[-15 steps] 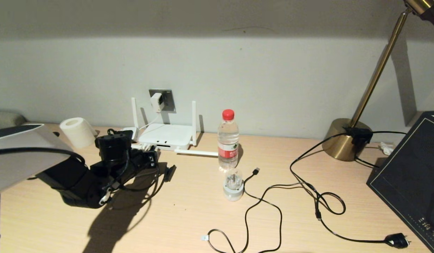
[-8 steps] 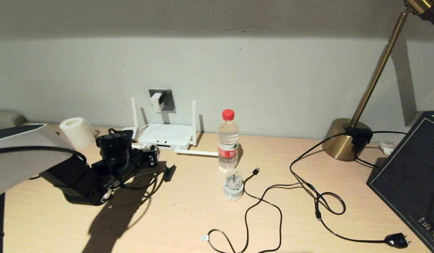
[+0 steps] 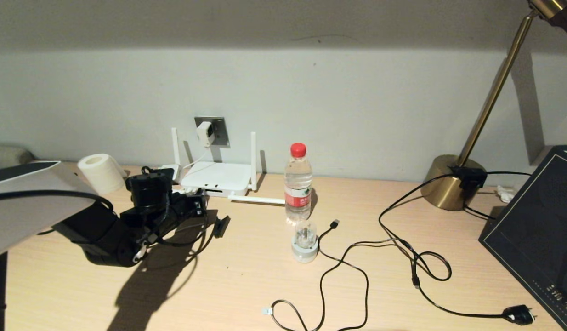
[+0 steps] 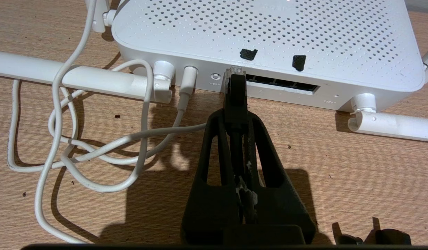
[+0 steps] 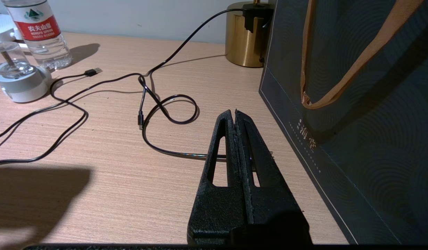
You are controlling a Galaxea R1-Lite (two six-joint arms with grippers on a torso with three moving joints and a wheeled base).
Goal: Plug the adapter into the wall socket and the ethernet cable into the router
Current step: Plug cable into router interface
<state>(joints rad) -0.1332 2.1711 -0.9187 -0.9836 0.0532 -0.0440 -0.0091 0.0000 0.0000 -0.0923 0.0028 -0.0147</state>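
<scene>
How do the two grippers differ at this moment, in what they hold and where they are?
The left gripper is shut on the ethernet cable, its clear tip at the router port row; the right gripper is shut on nothing. The left works close to the router; the right hangs over the desk beside a dark paper bag. Both have black fingers pressed together.

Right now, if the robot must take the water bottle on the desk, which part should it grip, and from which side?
Grip the water bottle on its body around the red label, coming level from the open right side. It stands upright and its round body suits a sideways pinch. The small clear-domed lamp crowds the front, and a router antenna lies at its left.
</scene>
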